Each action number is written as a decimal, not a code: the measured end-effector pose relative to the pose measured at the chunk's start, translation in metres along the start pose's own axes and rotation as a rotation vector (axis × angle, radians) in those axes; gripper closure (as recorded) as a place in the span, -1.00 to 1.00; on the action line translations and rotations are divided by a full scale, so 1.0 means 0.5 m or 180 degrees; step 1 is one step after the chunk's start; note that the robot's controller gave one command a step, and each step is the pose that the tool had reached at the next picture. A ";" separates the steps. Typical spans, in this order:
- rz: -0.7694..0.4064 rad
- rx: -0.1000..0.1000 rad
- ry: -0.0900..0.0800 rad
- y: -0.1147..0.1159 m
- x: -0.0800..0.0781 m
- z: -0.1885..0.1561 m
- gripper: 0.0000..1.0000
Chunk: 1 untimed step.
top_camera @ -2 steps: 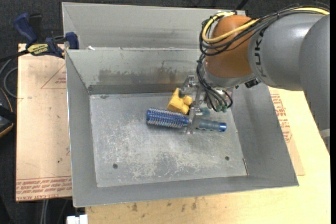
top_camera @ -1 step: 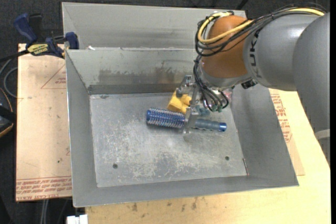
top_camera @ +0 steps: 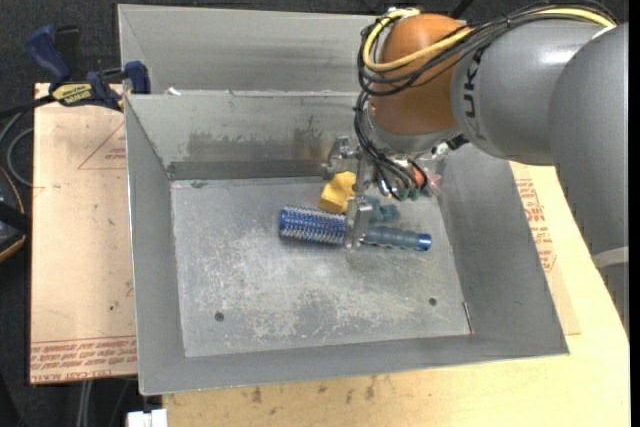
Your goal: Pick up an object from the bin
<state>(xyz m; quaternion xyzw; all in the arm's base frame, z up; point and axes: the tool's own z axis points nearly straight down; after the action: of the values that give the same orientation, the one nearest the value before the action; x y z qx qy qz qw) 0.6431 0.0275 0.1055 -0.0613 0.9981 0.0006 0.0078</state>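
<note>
**Gripper down on the neck of the blue hairbrush**

The gripper (top_camera: 357,218) stands low over the floor of the grey metal bin (top_camera: 300,315), a little toward 1 o'clock from the floor's middle. It hangs straight down from the arm's orange cover (top_camera: 415,70), which enters from 3 o'clock.

Directly beneath it lies a blue hairbrush (top_camera: 312,227), flat on the floor. Its bristled head points to 9 o'clock and its smooth handle to 3 o'clock. The gripper's tip meets the brush at the neck, where head and handle join. That looks like a sensible spot. The neck is the narrowest part, and a grip there would keep clear of the bristles and sit near the brush's balance point.

Whether the jaws are apart, together or clamped on the brush I cannot tell, because the wrist and its cables cover them. So the brush cannot be called held; it appears to rest on the floor.

Two smaller things lie close by. A yellow block (top_camera: 337,192) sits just at 11 o'clock from the gripper, near the back wall and touching or nearly touching the brush head. A small teal piece (top_camera: 386,212) lies just at 2 o'clock from the gripper, beside the handle; what it is I cannot make out. Both are near enough that a wide grasp might catch them. Most of the remaining floor is bare, so a lift straight up should meet nothing.
</note>
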 end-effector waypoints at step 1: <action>-0.0076 0.0002 -0.0031 -0.004 0.017 0.010 -1.00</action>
<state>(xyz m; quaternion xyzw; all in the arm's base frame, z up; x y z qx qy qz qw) 0.6349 0.0245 0.1003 -0.0733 0.9972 0.0005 0.0127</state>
